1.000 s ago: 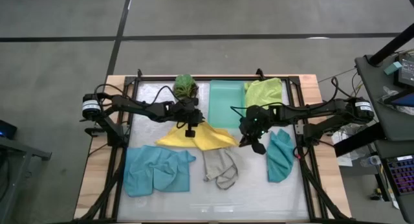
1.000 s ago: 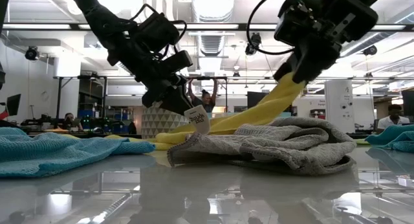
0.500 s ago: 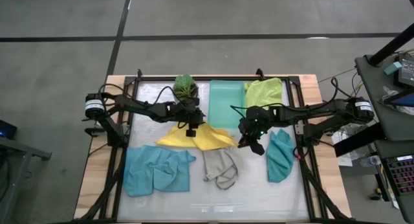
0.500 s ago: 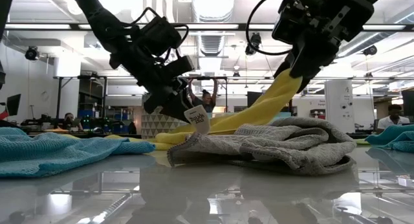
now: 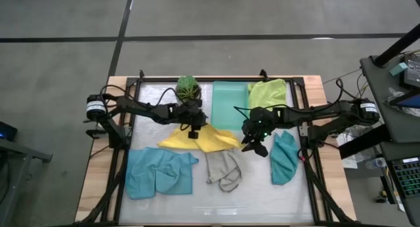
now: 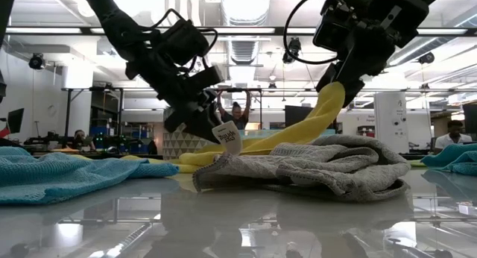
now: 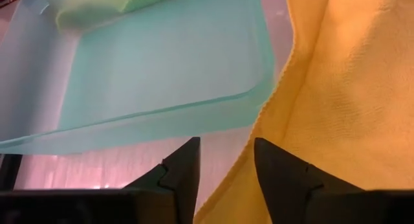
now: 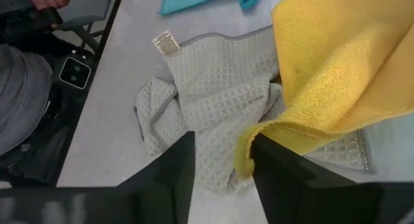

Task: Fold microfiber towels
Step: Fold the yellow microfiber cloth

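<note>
Now both tools parted: left tool (image 5: 192,126), right tool (image 5: 252,142) over yellow towel (image 5: 203,140).

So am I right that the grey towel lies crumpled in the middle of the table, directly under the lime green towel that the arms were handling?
Not quite. The grey towel does lie crumpled mid-table, but the cloth draped over it is the yellow towel, as the right wrist view shows. In the high view, the lime green towel sits apart at the far edge, beside the mint tray.

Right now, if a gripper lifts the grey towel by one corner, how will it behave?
Probably floppy: the grey towel lies crumpled in soft folds. Likely light, and the waffle weave should grip well. It may drag the yellow towel overlapping it.
</note>
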`<state>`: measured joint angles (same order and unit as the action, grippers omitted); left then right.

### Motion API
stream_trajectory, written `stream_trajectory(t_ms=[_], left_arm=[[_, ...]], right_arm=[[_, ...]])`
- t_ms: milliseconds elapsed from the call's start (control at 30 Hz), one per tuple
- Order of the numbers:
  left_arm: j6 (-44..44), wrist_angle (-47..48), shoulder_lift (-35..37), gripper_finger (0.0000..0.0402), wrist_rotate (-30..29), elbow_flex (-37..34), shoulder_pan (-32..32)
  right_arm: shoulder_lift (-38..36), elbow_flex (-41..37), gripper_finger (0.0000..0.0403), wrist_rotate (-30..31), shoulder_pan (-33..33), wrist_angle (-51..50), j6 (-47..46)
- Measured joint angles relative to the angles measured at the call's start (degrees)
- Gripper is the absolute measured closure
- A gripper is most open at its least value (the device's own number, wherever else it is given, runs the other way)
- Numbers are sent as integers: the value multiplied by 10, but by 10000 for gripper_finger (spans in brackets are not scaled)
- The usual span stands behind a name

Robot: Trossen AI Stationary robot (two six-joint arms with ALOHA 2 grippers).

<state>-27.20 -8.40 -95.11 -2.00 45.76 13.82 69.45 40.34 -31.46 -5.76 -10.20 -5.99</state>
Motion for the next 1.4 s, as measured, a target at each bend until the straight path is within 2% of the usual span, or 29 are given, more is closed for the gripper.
stream_trajectory(t_ms=[100,300,467,600,733,900,967,1167,1267,1400], left_arm=[[-7,11,0,303,0,1,0],[-7,30,0,391,0,3,0],[1,59,2,400,5,2,-13],[5,125,33,401,-16,14,-33],[28,192,93,401,-29,23,-54],[64,223,149,401,-21,19,-79],[70,226,155,401,-21,10,-85],[73,156,131,390,-29,-3,-85],[45,106,99,361,-38,-2,-84],[13,55,50,306,-107,6,-79]], right_arm=[[0,0,254,0,0,0,0],[0,0,243,0,0,0,0],[0,0,248,0,0,-1,1],[-2,0,269,0,0,-6,1],[-16,0,316,0,0,-32,8],[-41,0,383,1,3,-81,12],[-47,0,391,0,9,-105,13],[-51,0,394,0,25,-134,0],[-46,0,394,0,31,-134,0],[-45,0,394,0,31,-133,-4]])
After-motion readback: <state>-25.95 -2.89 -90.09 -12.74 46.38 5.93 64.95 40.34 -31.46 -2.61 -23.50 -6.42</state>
